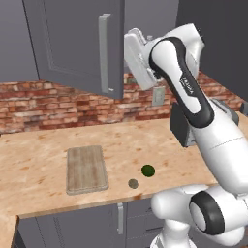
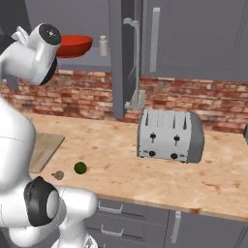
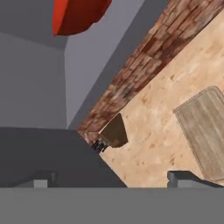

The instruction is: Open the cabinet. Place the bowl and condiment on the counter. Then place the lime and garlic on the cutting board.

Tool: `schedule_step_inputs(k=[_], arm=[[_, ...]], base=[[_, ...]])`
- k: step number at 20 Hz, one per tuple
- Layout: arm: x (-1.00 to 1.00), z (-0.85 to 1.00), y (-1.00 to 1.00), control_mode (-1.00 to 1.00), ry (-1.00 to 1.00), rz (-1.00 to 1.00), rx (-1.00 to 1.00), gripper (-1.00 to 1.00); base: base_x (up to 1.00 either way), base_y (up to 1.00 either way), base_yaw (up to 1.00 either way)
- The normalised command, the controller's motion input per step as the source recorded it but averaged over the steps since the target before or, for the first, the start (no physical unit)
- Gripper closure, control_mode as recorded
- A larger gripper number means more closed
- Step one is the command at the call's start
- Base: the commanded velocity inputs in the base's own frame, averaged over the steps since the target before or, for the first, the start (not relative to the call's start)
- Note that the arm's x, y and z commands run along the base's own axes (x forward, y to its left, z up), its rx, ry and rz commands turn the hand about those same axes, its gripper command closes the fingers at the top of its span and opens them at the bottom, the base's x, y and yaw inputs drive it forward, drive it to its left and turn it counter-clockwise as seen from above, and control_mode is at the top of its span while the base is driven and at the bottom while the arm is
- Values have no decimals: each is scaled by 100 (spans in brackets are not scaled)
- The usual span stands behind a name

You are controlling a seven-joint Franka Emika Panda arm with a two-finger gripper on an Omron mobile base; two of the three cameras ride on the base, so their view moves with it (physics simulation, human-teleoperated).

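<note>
Both doors of the cabinet (image 2: 123, 58) stand open; bowl (image 2: 75, 46) sits on its shelf, ahead of the raised hand (image 3: 111, 179), fingers apart, empty. Lime (image 1: 148, 170) and garlic (image 1: 132, 183) lie on the counter (image 1: 38, 145) beside the board (image 1: 86, 169).

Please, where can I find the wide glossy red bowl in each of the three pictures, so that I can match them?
Left base view: I cannot find it; the open grey cabinet door and the arm cover that area.
Right base view: the wide glossy red bowl sits upper left, on the open cabinet's shelf.
Hand view: its red underside is at the top edge, left of centre.
Shared landmark: the rectangular pale brown wooden cutting board.
</note>
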Motion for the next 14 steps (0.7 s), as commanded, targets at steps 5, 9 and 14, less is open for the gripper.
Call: schedule_step_inputs(k=[5, 9, 14], arm=[[-59, 0, 100, -100, 1, 39, -17, -100], [-83, -6, 100, -100, -11, 33, -35, -100], [-32, -9, 100, -100, -14, 11, -34, -100]], base=[[0, 0, 0], [0, 0, 0], [0, 0, 0]])
